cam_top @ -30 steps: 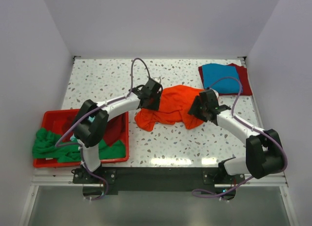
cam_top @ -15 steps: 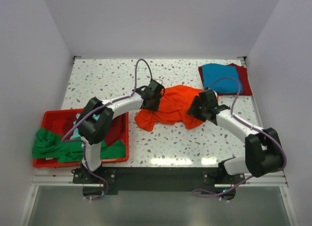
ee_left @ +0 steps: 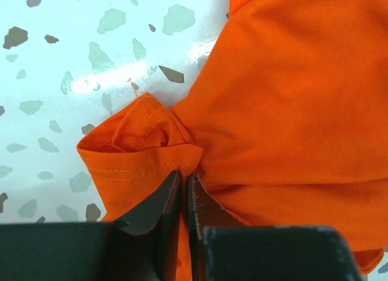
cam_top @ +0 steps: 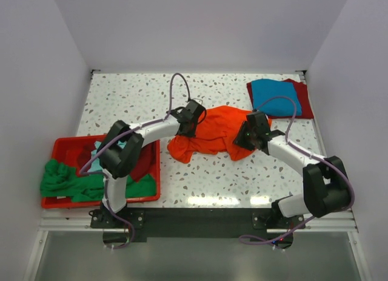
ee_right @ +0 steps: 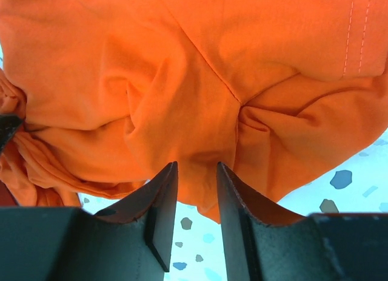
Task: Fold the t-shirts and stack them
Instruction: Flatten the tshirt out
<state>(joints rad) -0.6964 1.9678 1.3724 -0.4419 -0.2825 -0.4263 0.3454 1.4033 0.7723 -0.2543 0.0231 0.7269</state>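
Note:
A bright orange t-shirt (cam_top: 212, 134) lies crumpled in the middle of the table. My left gripper (cam_top: 194, 122) is at its left edge. In the left wrist view this gripper (ee_left: 183, 176) is shut on a bunched fold beside the stitched hem (ee_left: 136, 165). My right gripper (cam_top: 249, 135) is at the shirt's right side. Its jaws (ee_right: 197, 167) stand open a finger's width apart, with a fold of orange cloth (ee_right: 200, 111) at the tips. A folded blue t-shirt (cam_top: 274, 96) lies on a dark red one (cam_top: 305, 104) at the back right.
A red plastic bin (cam_top: 60, 145) sits at the front left with a green t-shirt (cam_top: 65, 181) spilling over its rim and some light teal cloth (cam_top: 114, 147) inside. White walls close in the speckled table (cam_top: 121, 99) on three sides.
The left jaws have closed onto the orange shirt's edge after reaching slightly farther in. The right jaws have narrowed around a fold. The shirt has barely shifted.

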